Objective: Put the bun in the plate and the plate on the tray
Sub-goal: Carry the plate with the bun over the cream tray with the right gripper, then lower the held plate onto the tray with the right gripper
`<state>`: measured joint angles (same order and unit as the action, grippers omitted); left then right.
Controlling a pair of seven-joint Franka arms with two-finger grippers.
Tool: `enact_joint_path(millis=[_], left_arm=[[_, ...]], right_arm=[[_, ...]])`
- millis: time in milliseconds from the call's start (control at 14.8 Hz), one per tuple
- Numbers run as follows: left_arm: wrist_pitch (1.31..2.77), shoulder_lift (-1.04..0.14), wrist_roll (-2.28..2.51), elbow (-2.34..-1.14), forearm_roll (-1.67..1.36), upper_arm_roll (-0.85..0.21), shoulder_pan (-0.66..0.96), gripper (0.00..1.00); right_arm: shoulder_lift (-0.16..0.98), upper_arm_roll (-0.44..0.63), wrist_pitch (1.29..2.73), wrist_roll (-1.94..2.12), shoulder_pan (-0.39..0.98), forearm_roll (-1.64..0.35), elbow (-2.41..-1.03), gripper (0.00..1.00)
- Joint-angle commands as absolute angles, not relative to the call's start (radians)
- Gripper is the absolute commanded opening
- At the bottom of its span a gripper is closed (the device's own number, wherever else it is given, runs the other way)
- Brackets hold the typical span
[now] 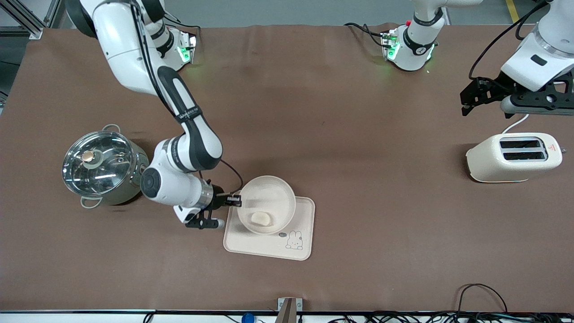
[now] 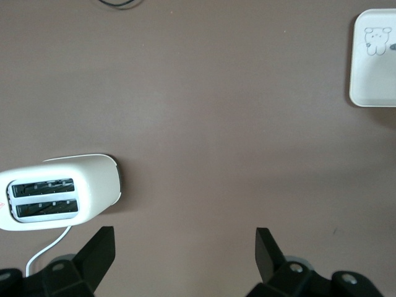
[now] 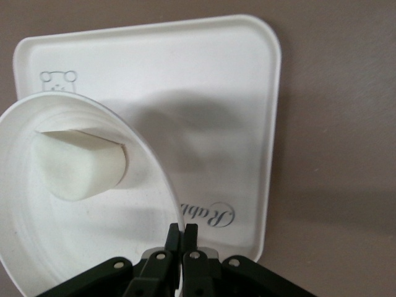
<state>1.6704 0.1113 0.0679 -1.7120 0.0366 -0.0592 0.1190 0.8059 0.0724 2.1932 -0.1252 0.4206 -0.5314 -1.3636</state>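
The round cream-white plate (image 1: 269, 197) is tilted over the tray (image 1: 301, 214), with the bun (image 1: 261, 218) lying in its lower part. My right gripper (image 1: 236, 202) is shut on the plate's rim at the edge toward the right arm's end of the table. In the right wrist view the fingers (image 3: 173, 236) pinch the rim of the plate (image 3: 80, 235), the bun (image 3: 77, 164) rests inside it, and the tray (image 3: 204, 99) with its "Rabbit" lettering lies beneath. My left gripper (image 1: 468, 101) is open and empty, up over the table by the toaster; its view shows a corner of the tray (image 2: 374, 62).
A steel pot with a glass lid (image 1: 101, 166) stands beside the right arm, toward the right arm's end of the table. A cream toaster (image 1: 513, 157) stands toward the left arm's end and also shows in the left wrist view (image 2: 55, 192). Cables run along the front edge.
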Motion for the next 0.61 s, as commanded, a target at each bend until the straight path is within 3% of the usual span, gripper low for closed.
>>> enact_joint_path(millis=[0,270,541], left_arm=[[1.695,0.132,0.058,-1.734,0.020,-0.052,0.127,1.00],[1.617,0.057,0.061,-1.605,0.020,-0.052,0.118,1.00],[1.612,0.054,0.060,-1.592,0.020,-0.048,0.114,1.00]], right_arm=[[0.905,0.066,2.143,-0.230,0.419,-0.439,-1.201,0.00],[0.940,0.071,2.148,-0.245,0.431,-0.433,-1.171,0.00],[0.959,0.071,2.151,-0.259,0.433,-0.431,-1.161,0.00]])
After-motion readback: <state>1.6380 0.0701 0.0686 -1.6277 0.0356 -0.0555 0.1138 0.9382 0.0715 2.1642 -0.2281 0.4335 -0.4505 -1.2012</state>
